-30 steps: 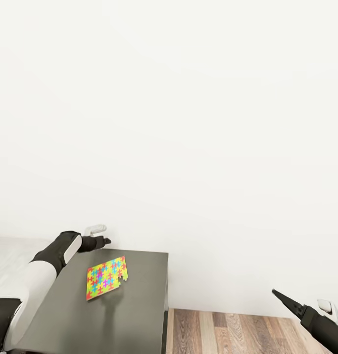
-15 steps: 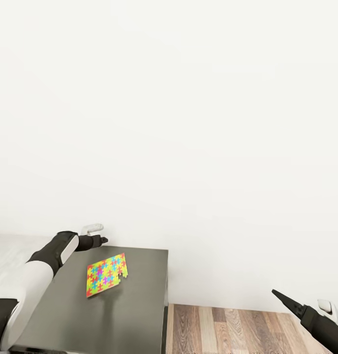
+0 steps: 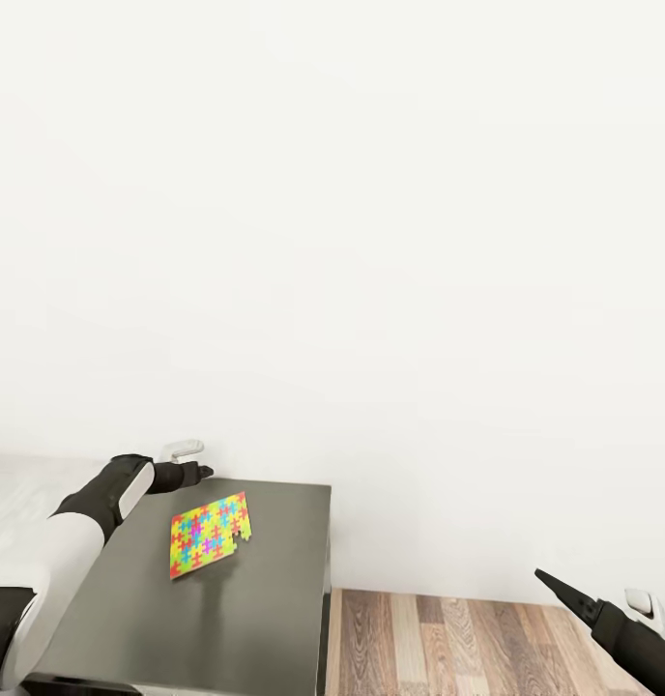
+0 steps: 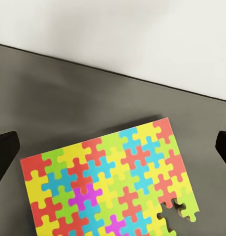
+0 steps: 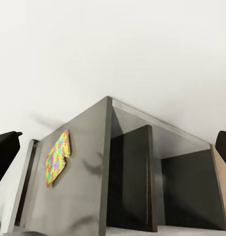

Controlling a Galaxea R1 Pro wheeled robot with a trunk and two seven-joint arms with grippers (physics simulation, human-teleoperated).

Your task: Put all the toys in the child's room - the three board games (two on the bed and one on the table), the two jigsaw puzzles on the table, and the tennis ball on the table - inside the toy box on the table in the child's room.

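On the dark grey table (image 3: 226,619), near its far edge, one jigsaw puzzle (image 3: 209,546) lies flat, its long axis running diagonally toward the wall (image 3: 371,242), a notch missing at one corner. The left gripper (image 3: 199,473) hovers just beyond it, jaws wide apart and empty. The right gripper (image 3: 555,586) hangs over the wood floor (image 3: 448,648), partly cut off, likewise spread and empty. The table's side shows open compartments (image 5: 137,187), dark inside.

- Left arm stretched forward, its claw (image 3: 199,473) spread wide, empty.
- Right arm low, its claw (image 3: 550,582) also parted, empty.
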